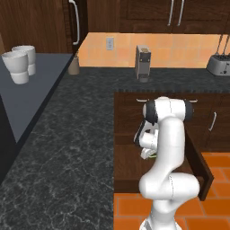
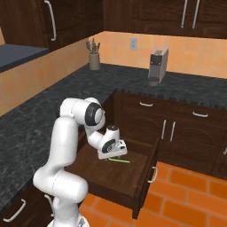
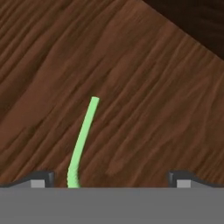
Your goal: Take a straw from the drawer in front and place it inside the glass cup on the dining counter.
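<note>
The drawer (image 2: 144, 179) stands pulled out below the black granite counter, its front panel (image 1: 201, 168) toward the floor. On its wooden bottom (image 3: 140, 87) lies the thin light green straw (image 3: 83, 140), seen as a short green line (image 2: 119, 160) by the hand. My gripper (image 2: 111, 155) hangs low inside the drawer, pointing down, just above the straw. In the hand view the gripper (image 3: 111, 178) is open, and the straw runs up from between the fingertips (image 3: 42, 177), close to the left one, touching neither. The glass cup is out of view.
A coffee machine (image 2: 158, 65) and a utensil pot (image 2: 94, 60) stand on the black granite counter (image 1: 76, 148). A toaster (image 1: 218, 64) sits at the far right, two white cups (image 1: 20, 63) on the grey surface at left. Orange floor tiles (image 2: 186, 195) lie beside the drawer.
</note>
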